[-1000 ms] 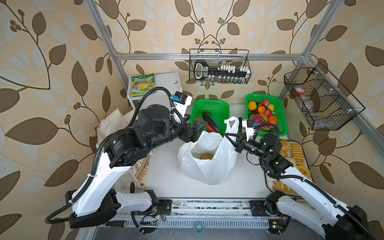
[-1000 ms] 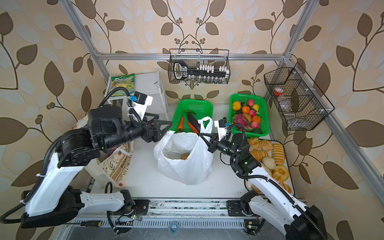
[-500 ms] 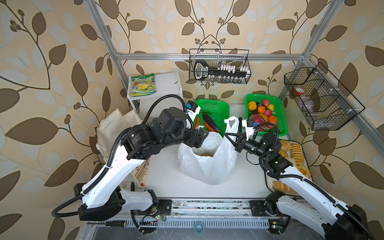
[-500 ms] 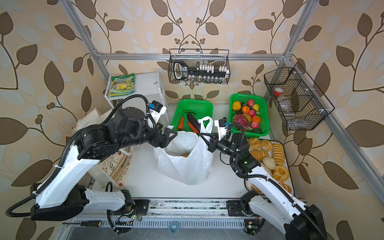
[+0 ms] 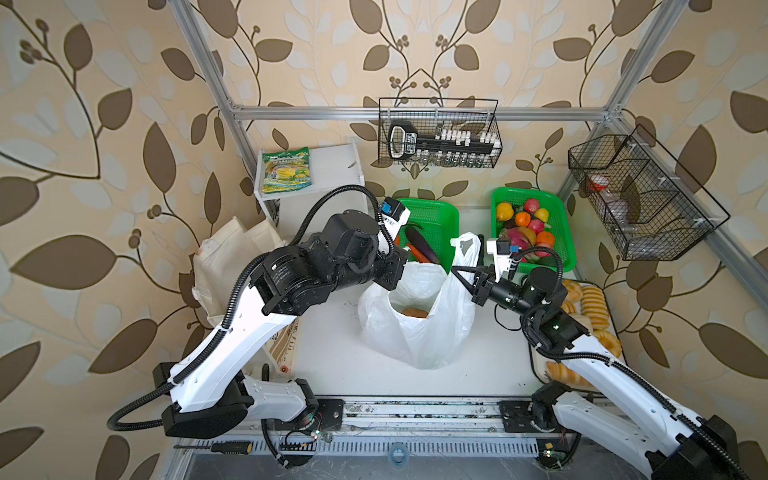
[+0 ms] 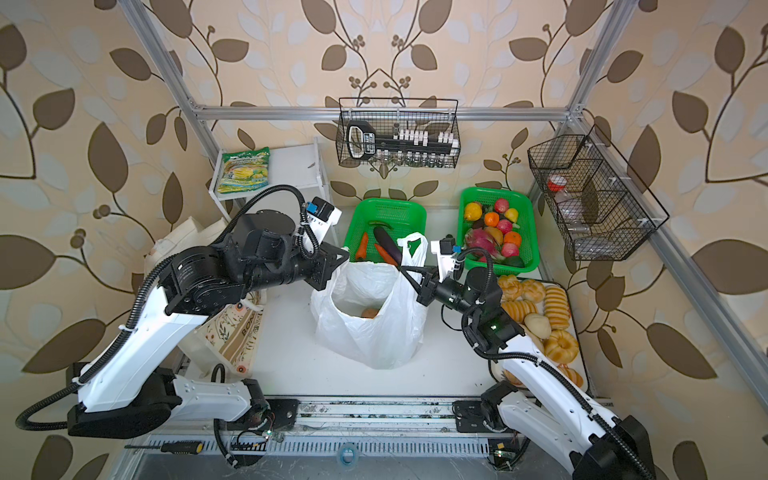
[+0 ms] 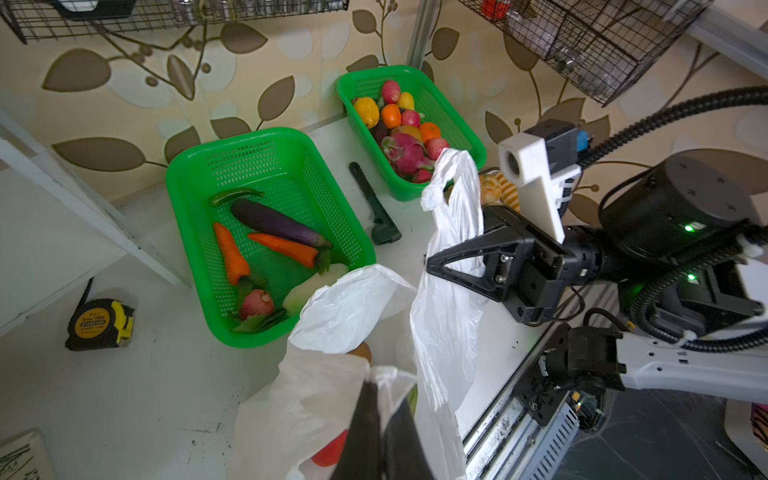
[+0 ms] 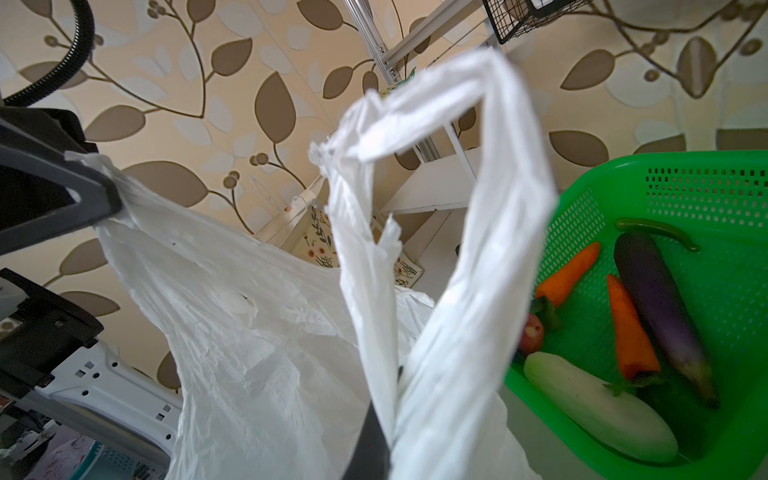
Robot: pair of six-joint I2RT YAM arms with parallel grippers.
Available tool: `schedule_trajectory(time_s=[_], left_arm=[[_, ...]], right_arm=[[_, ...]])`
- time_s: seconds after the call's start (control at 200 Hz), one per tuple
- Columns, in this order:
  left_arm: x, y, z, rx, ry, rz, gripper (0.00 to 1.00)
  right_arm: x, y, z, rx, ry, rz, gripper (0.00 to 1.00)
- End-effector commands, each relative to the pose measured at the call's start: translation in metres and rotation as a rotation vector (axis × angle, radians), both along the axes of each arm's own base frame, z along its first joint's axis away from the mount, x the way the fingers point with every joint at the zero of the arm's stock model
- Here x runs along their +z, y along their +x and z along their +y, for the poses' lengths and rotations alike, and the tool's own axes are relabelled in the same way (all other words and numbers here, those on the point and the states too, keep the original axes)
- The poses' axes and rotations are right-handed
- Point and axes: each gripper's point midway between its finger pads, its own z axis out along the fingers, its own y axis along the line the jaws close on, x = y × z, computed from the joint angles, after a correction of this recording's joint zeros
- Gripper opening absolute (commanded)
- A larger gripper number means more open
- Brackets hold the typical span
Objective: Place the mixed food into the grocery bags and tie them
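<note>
1. The white plastic bag [image 5: 415,332] stands in the middle of the white table [image 5: 332,365].
2. The left claw [image 6: 345,259] pinches its rim; the right claw [image 7: 431,266] pinches one handle.
3. Leaf wallpaper [image 5: 104,124] covers the walls.

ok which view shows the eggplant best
Left wrist view: the eggplant lies whole and sharp in the green basket. The right wrist view shows it whole but blurrier; in both top views it is small, beside the white plastic bag.
</note>
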Motion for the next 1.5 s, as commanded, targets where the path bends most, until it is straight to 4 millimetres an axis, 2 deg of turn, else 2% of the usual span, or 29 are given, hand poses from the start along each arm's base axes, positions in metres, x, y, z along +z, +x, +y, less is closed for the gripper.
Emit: schedule_trajectory(time_s=[0.0, 0.105, 0.115, 0.155, 0.245, 0.42, 0.59, 0.785, 1.055, 1.185, 1.365, 1.495], left_arm=[[0.019, -0.015, -0.023, -0.157, -0.048, -0.001, 0.00], [0.008, -0.030, -0.045, -0.286, -0.003, 0.068, 0.00], [0.017, -0.034, -0.045, -0.301, -0.019, 0.054, 0.00], [0.007, -0.037, -0.060, -0.358, 0.010, 0.088, 0.00], [-0.001, -0.046, -0.079, -0.442, 0.059, 0.113, 0.00], [-0.010, -0.042, -0.100, -0.495, 0.128, 0.109, 0.00], [-0.006, -0.041, -0.111, -0.535, 0.113, 0.074, 0.00], [0.001, -0.035, -0.114, -0.538, 0.105, 0.014, 0.00], [-0.004, -0.024, -0.119, -0.509, 0.117, 0.003, 0.00], [-0.006, -0.022, -0.121, -0.500, 0.113, 0.010, 0.00], [-0.007, -0.021, -0.122, -0.490, 0.101, 0.007, 0.00], [-0.008, -0.021, -0.122, -0.491, 0.100, 0.015, 0.00]], right_arm=[[0.020, -0.010, 0.004, 0.059, 0.030, -0.027, 0.01], [0.026, -0.018, 0.010, 0.119, 0.042, -0.022, 0.02], [0.027, -0.018, 0.010, 0.122, 0.042, -0.022, 0.02], [0.030, -0.022, 0.012, 0.148, 0.044, -0.025, 0.02], [0.034, -0.027, 0.016, 0.193, 0.043, -0.035, 0.02], [0.044, -0.037, 0.025, 0.286, 0.040, -0.064, 0.03], [0.047, -0.041, 0.031, 0.342, 0.021, -0.083, 0.03], [0.051, -0.055, 0.038, 0.443, 0.010, -0.133, 0.07], [0.040, -0.056, 0.038, 0.446, -0.019, -0.160, 0.16], [0.037, -0.058, 0.036, 0.441, -0.023, -0.172, 0.27], [0.036, -0.067, 0.033, 0.449, -0.024, -0.234, 0.49], [0.036, -0.072, 0.030, 0.453, -0.035, -0.273, 0.59]])
